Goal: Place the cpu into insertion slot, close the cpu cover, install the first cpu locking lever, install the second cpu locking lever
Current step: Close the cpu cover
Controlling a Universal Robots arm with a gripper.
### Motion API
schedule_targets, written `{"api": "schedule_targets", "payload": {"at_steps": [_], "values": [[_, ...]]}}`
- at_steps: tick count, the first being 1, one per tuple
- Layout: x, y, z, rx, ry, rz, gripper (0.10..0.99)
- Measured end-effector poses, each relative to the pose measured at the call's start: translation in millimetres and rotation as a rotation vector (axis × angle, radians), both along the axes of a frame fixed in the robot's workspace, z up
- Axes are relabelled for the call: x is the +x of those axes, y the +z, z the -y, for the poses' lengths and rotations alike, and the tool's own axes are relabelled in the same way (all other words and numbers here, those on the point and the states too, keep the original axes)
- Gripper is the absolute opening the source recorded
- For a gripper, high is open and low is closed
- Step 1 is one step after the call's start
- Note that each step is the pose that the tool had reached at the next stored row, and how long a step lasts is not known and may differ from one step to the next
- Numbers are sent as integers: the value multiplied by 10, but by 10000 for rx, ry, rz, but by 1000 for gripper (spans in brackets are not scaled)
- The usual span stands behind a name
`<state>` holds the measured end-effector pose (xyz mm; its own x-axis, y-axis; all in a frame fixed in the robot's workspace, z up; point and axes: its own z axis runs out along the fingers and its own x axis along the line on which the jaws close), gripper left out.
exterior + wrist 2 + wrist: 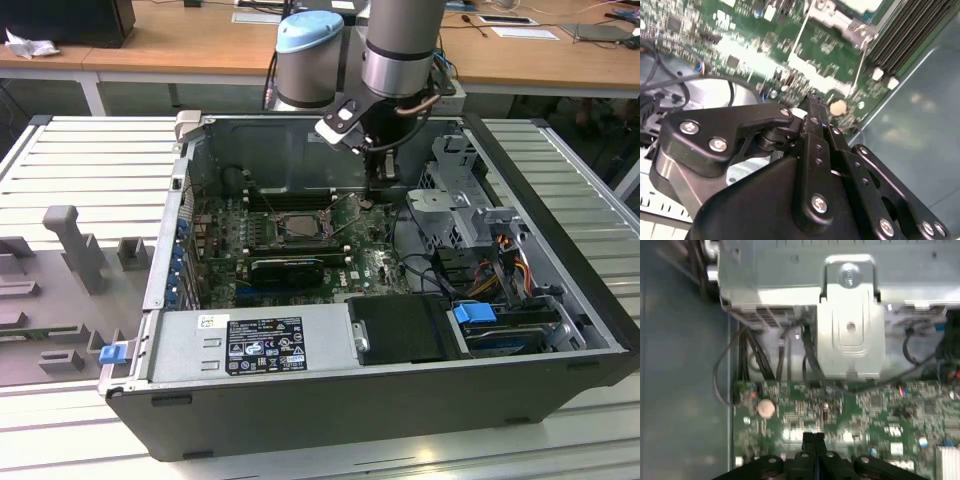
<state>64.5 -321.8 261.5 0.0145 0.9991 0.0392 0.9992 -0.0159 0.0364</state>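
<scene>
Your gripper point(372, 198): fingers pressed flat together to the tip, nothing seen between them. Both wrist views agree.

Tip sits low over the board point(385, 265), inside the open case point(400, 400).

Slot point(272, 228) lies to the exterior view's left of your tip, near but apart. You are off its corner, not above its centre.

Slot centre shows a grey square. I take it for the cpu point(300, 225), seated, though it is too small to be sure.

Cover point(835, 17) reads as a silver plate at the slot. It looks down rather than raised, but I cannot confirm this.

Lever point(859, 60) is a thin rod leaving the cover's edge. Its long axis runs roughly parallel to the memory slots point(905, 30) and comes out toward your tip. The near end finishes close beside the fingers. Touching or not, I cannot tell.

Judgement: you stand at the rod's free end, so the work in hand concerns a lever, not the cpu. Whether either lever is latched is not clear.
</scene>
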Motion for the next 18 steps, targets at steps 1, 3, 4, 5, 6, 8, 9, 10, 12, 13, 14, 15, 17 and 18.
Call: {"api": "schedule_targets", "payload": {"at_steps": [1, 3, 4, 5, 6, 8, 9, 10, 12, 13, 14, 15, 17, 18], "values": [[23, -35, -2, -2, 7, -1, 106], [23, -84, -2, -1, 44, 0, 106], [23, -101, -2, -2, 54, -1, 106], [23, -120, -2, -1, 60, -8, 106], [21, -142, 5, -3, 64, -14, 106], [-35, -143, 13, 4, 65, -14, 106], [-62, -144, 13, 9, 67, -14, 106], [-107, -143, 14, 10, 65, -15, 106], [-193, -143, 14, 14, 65, -14, 106], [-236, -143, 14, 14, 64, -14, 106], [-276, -143, 13, 14, 65, -14, 106], [-335, -143, 14, 15, 64, -14, 106], [-413, -143, 14, 15, 64, -15, 106], [-462, -144, 14, 29, 66, -14, 106]]}}
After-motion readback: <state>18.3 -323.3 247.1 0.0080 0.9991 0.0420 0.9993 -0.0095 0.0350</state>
